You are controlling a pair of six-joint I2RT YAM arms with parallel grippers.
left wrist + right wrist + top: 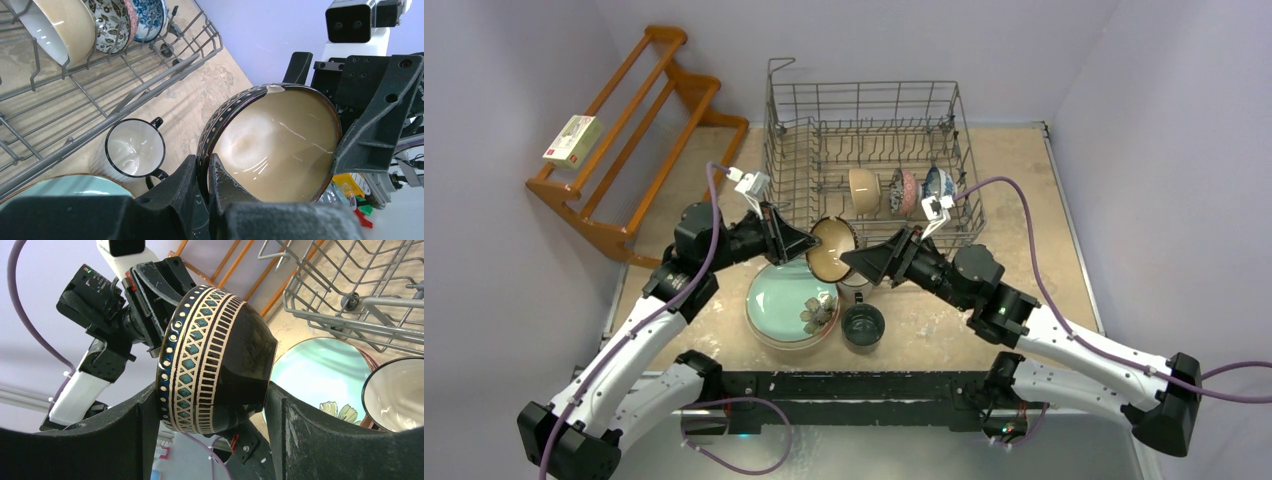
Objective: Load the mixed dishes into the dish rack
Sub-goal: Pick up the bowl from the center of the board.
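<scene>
Crockery lies nearest us on the table [1024, 200]: a dark teal mug [863, 325] stands upright, its inside too dark for us to read, and just beside it to the left lies a mint green plate [786, 295] with a flower motif at its edge. Just behind the teal mug, by the plate's edge, a white mug [855, 289] with a dark rim and handle stands upright, its pale inside bare. Above these, clear of the table, we see a patterned bowl [215, 355], dark outside with cream and teal bands, beige and bare inside, tipped on its side. The left gripper [207, 172] is clamped on its rim. The right gripper [852, 257] straddles the bowl's outside, jaws wide, one finger by the rim and one by the foot; we cannot tell whether they press on it. Behind stands the dish rack [864, 100], where three bowls rest on edge in a row among the tines: a beige bowl [864, 190], a pink patterned bowl [905, 190] and a blue patterned bowl [938, 183]. Farthest off, at the left, is a wooden shelf [696, 88] carrying a small box [572, 140].
</scene>
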